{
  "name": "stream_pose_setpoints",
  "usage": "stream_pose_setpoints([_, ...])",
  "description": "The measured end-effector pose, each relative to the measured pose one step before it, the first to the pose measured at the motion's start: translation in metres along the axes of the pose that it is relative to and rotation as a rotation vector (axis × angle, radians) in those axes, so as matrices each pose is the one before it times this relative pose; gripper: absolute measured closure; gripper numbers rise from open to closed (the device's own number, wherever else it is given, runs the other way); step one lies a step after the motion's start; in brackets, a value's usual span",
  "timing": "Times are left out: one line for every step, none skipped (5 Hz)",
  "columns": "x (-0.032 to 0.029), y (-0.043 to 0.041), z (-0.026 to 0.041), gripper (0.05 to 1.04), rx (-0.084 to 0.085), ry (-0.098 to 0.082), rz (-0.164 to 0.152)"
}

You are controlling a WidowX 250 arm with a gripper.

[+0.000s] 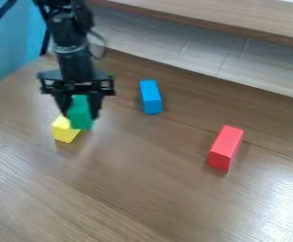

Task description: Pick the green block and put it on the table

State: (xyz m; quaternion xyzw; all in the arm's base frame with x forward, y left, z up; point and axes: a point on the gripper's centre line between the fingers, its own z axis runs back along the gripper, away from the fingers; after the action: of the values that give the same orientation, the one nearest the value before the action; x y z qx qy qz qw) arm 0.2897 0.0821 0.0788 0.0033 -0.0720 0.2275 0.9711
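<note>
gripper [80, 115] clamped on green block [80, 106], yellow block [62, 130] near it, blue block [150, 98], red block [225, 147] on table [149, 189]

Green block [80, 112]: plain green, leaning to teal
Yellow block [65, 131]: bright yellow, the side toward the bench's near edge a deeper yellow
Blue block [150, 97]: light blue on top, stronger blue on the end
Red block [225, 149]: coral red on top, deeper red on the end
Bench [142, 175]: brown, streaked with wood grain, whitish glare toward its near right corner
Pincer [81, 115]: black
Arm [72, 47]: black with dark grey
Panel along the bench's far edge [206, 56]: pale grey, crossed by thin darker lines
Board above the panel [212, 19]: light brown, darker brown rim
Sheet beyond the bench's left edge [10, 47]: light blue
</note>
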Motion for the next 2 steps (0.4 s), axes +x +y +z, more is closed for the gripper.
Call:
stream_pose_setpoints([-0.01212, -0.03477, -0.00245, 0.498, -0.0459, 0.0194, -0.1596])
stream_pose_setpoints([-0.00976, -0.02060, -0.00460, 0.498, -0.0118, 0.0177, -0.0945])
